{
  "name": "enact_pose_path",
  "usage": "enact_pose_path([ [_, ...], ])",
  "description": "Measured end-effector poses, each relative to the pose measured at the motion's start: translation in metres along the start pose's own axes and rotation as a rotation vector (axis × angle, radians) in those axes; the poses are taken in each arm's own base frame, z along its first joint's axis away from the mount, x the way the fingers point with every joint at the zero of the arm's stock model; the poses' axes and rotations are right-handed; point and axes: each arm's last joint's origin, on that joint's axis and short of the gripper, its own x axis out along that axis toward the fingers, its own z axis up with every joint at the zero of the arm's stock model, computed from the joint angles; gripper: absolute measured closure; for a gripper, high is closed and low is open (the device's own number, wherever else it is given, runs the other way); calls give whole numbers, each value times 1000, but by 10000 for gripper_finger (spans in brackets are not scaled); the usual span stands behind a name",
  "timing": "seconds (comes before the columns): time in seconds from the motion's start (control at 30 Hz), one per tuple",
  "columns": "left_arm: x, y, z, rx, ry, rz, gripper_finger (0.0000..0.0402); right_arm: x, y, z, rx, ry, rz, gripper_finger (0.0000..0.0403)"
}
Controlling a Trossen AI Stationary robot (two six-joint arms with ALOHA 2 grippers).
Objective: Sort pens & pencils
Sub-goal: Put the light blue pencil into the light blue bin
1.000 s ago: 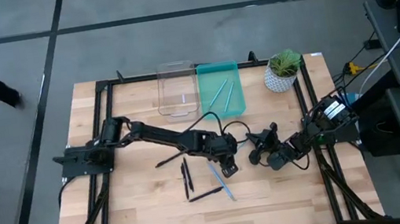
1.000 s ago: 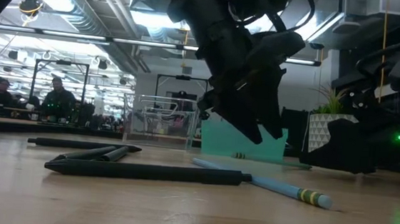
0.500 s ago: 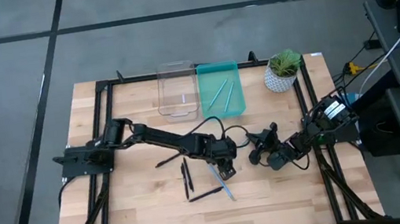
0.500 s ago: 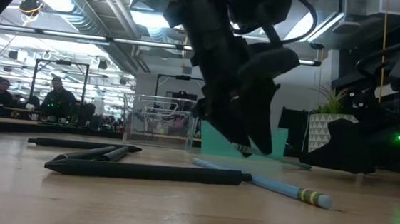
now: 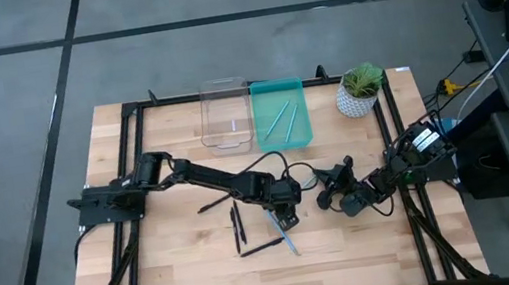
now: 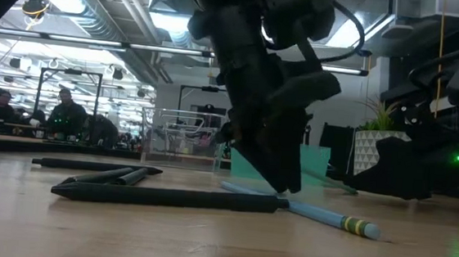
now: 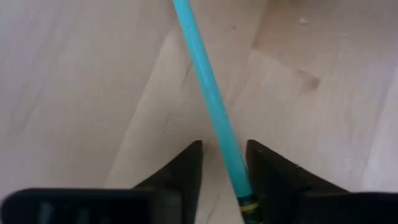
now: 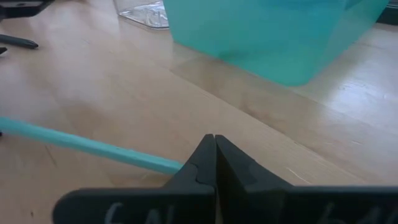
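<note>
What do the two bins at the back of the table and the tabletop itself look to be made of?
The clear rectangular bin looks like glossy transparent plastic: the wood shows through it. The teal rectangular bin looks like translucent coloured plastic, with pale sticks visible inside. The light wooden tabletop looks like jointed wood strips with a smooth finish.

L end effector [image 5: 287,218] lowered, fingers apart, R end effector [image 5: 325,199] closed, idle

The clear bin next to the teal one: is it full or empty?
Empty, as far as the high view shows. The clear bin holds no sticks, while the teal bin holds two light blue ones.
</note>
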Motion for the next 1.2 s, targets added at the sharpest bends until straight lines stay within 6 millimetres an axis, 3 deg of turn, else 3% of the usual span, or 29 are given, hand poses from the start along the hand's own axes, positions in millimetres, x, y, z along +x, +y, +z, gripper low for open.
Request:
enact_pose_path([
  [0.23, -1, 6, 2, -22, 8, 21, 389, 0, -1, -1, -5, 6, 3, 402],
  [0.5, -6, 8, 1, -14, 16, 41, 395, -2, 1, 0, -2, -25, -2, 399],
  [0.73, -22, 2, 2, 11, 8, 34, 397, -7, 7, 15, -20, -93, -5, 353],
  [0.9, -35, 2, 5, 8, -7, 35, 397, -16, 11, 42, -65, -191, -47, 313],
  [1.03, -39, 4, 3, 0, 9, 57, 397, -30, 14, 79, -64, -290, -85, 283],
  [1.2, -40, 11, 5, -15, 24, 87, 397, -62, 12, 134, -30, -390, -101, 259],
])
